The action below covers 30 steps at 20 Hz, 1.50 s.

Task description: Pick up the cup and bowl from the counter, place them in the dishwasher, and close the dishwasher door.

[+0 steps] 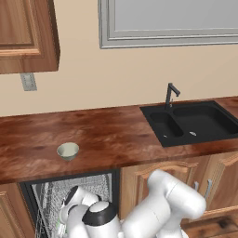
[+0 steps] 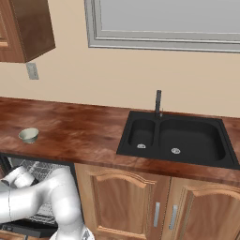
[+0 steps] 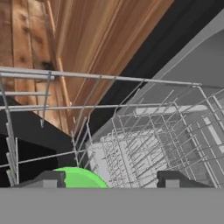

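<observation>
The small pale grey-white round bowl (image 1: 68,150) sits upright on the long glossy reddish-brown wood-grain counter (image 1: 116,135), near its front edge and above the open black-framed dishwasher (image 1: 69,195), well apart from the inset black sink (image 1: 195,123) and black faucet (image 1: 170,95) toward the counter's right end. The white arm reaches down into the dishwasher's opening. In the hand view the two-finger gripper (image 3: 109,180) hangs over the grey wire rack (image 3: 148,144) with its dark fingertips (image 3: 173,180) spread wide and gripping nothing; the bright green cup (image 3: 80,178) shows just beside the left tip, at the rack's near edge.
</observation>
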{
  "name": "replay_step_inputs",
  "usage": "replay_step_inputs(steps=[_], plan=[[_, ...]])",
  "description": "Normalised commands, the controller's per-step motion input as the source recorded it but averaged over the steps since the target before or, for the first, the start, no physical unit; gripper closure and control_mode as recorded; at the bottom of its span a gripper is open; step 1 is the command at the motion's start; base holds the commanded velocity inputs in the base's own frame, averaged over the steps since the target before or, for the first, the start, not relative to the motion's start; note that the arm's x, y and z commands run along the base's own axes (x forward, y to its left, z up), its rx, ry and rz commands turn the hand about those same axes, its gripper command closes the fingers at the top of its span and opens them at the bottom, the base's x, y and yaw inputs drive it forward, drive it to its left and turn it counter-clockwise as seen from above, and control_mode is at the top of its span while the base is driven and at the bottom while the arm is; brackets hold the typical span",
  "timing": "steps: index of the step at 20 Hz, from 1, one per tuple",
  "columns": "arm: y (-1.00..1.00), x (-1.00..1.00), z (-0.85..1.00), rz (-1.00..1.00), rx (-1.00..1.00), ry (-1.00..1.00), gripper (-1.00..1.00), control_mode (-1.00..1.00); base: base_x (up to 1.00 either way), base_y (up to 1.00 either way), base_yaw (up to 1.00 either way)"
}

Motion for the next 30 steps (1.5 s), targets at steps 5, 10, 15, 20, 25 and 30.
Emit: replay_step_inputs(steps=[5, 10, 15, 20, 25, 30], plan=[[0.07, -0.12, 0.14, 0.0, 0.0, -0.04, -1.0, -1.0, 0.0, 0.0, 0.0], [0.0, -0.15, 0.6, 0.0, 0.0, -0.05, -1.0, -1.0, 0.0, 0.0, 0.0], [0.05, -0.36, 0.43, 0.0, 0.0, -0.02, -1.0, -1.0, 0.0, 0.0, 0.0], [0.0, -0.32, 0.59, 0.0, 0.0, -0.04, -1.0, -1.0, 0.0, 0.0, 0.0], [0.0, -0.28, 0.68, 0.0, 0.0, -0.05, -1.0, -1.0, 0.0, 0.0, 0.0], [0.0, -0.31, 0.73, 0.0, 0.0, -0.07, -1.0, -1.0, 0.0, 0.0, 0.0]])
